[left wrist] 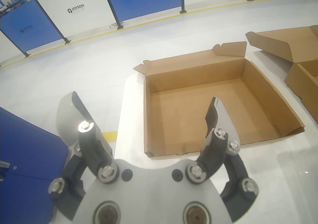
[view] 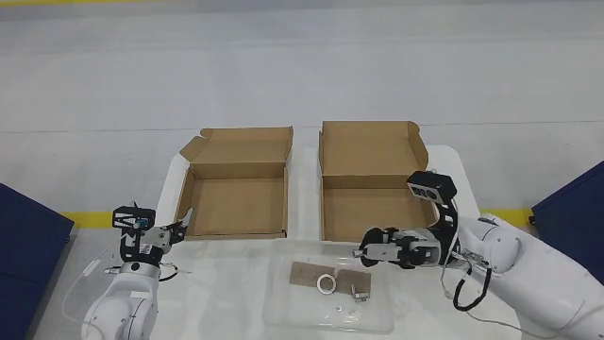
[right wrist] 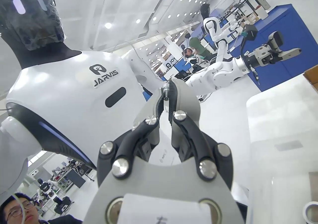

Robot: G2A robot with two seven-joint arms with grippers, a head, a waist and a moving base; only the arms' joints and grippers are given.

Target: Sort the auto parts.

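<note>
The white worktop [view: 236, 264] carried two open cardboard boxes side by side on its far half, the left box [view: 236, 206] and the right box [view: 363, 210], each showing a bare floor. Nearer the robot, between the two arms, sat a clear tray [view: 283, 307] holding the unsorted parts.

The right end effector [view: 362, 253] hung over the far edge of that tray, just in front of the near wall of the right box. Its fingers pointed across the worktop toward the robot's left. The left end effector [view: 181, 224] stood at the left box's near left corner, well apart from the tray, with its fingers spread wide and nothing between them.

In the tray lay a piece of brown card [view: 307, 273], a white ring [view: 326, 284] and a couple of loose fasteners [view: 359, 293]. The right wrist view showed the right fingers pressed together on a small threaded metal part [right wrist: 165, 93], pinched at the very tips. Which way its long axis ran was too small to tell.

The coming move seemed to turn on one relation. The held part was already in the right arm, and the right box lay just beyond those fingertips, away from the robot. The left box was farther off to the robot's left, on the idle arm's side. A drop into the right box would probably need only a short carry over its near wall.
</note>
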